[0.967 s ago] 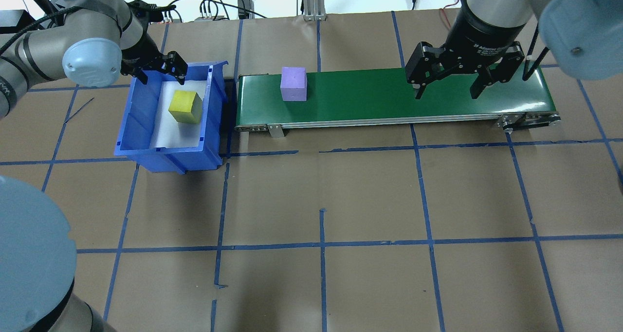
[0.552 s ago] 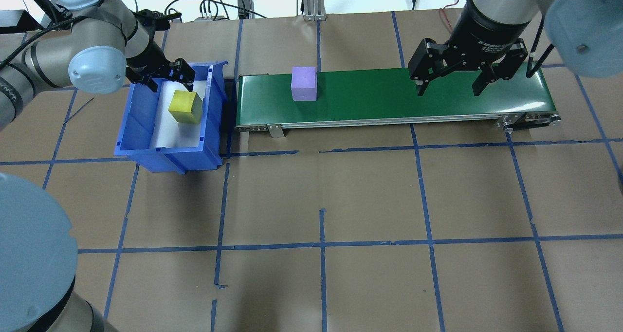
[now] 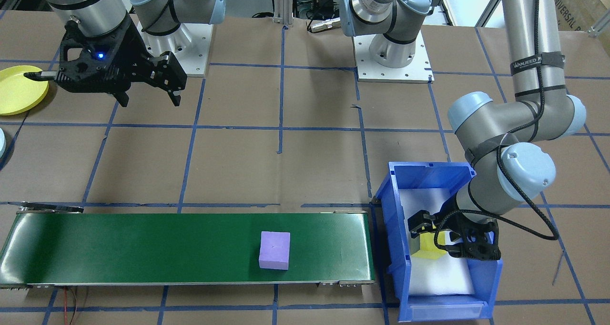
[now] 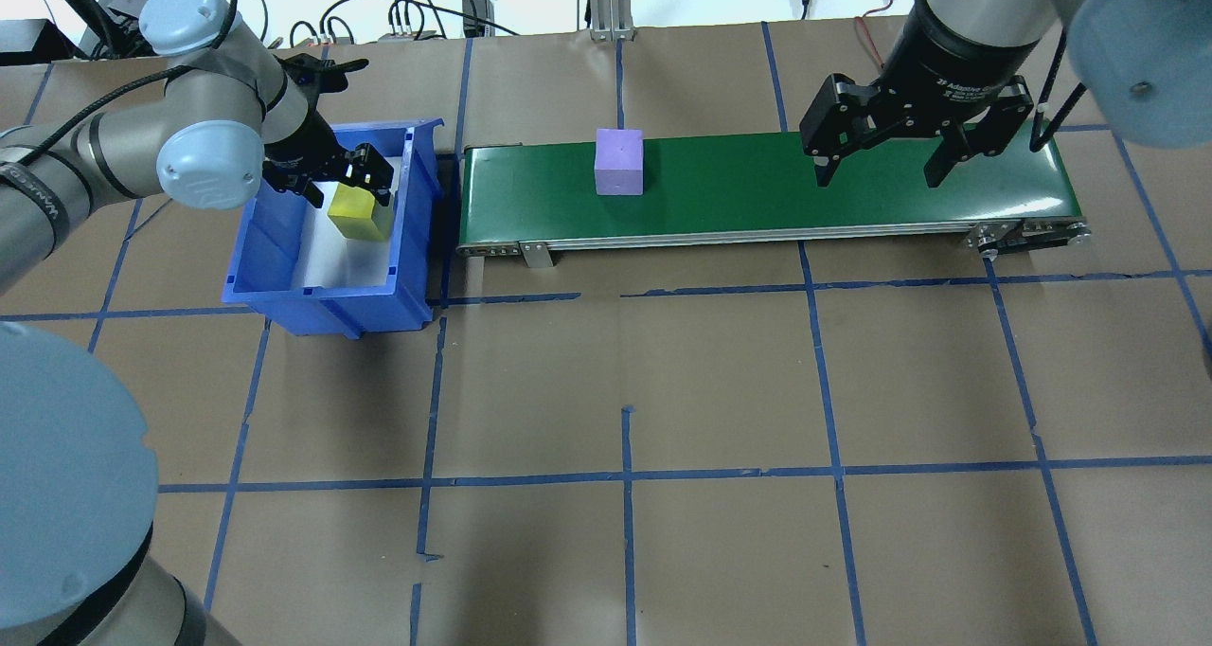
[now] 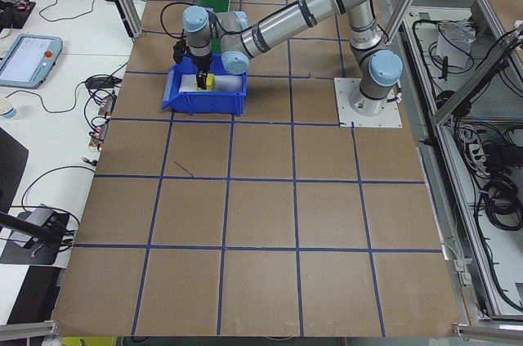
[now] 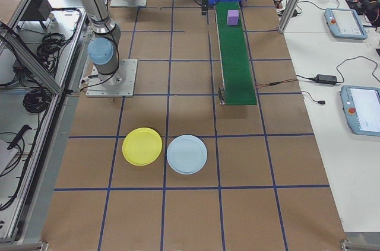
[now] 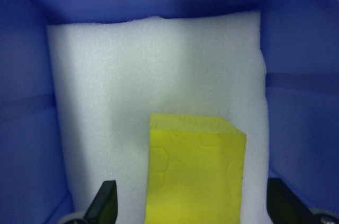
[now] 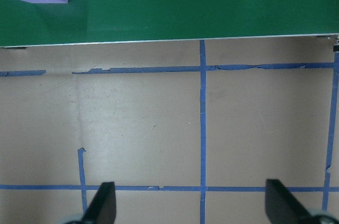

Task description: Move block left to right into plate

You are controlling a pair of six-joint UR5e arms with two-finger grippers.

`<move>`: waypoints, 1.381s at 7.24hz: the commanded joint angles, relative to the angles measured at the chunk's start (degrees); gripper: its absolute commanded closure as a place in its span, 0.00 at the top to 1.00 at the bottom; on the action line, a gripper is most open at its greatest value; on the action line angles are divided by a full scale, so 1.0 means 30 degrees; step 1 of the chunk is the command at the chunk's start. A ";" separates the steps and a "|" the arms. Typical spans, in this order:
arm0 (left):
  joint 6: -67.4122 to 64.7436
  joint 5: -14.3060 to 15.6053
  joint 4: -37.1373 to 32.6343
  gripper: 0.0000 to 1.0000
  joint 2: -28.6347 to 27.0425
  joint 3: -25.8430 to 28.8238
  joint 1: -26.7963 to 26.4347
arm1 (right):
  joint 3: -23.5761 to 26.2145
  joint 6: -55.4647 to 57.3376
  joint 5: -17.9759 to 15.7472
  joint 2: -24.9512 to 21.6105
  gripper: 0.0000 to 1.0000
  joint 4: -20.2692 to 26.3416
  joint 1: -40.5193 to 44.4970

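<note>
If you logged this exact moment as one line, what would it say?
left gripper: open, in bin around yellow block | right gripper: open, above table beside belt | purple block: on belt | plates: empty

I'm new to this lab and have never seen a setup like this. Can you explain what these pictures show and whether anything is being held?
Two robot arms work at a paper-covered table, filmed from above, front, both ends, and from each wrist. The left gripper is open, lowered into a blue bin with its fingers either side of a yellow block; it hasn't closed on it. A purple block sits on the green conveyor belt. The right gripper hangs open and empty above the table beside the belt. A yellow plate and a light blue plate lie on the table.
</note>
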 commanded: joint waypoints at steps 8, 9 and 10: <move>-0.3914 -0.0832 -0.4510 0.23 0.5529 0.1900 -0.3714 | -0.1199 -0.1154 -0.0265 0.0290 1.00 -0.0125 -0.3000; -0.4028 -0.0833 -0.4278 0.23 0.4947 0.1900 -0.3807 | -0.1554 -0.2818 -0.0091 0.1685 1.00 -0.0154 -0.3943; -0.4203 -0.0978 -0.3057 0.23 0.3839 0.1726 -0.3866 | -0.1587 -0.2950 -0.0031 0.2714 1.00 -0.0242 -0.4793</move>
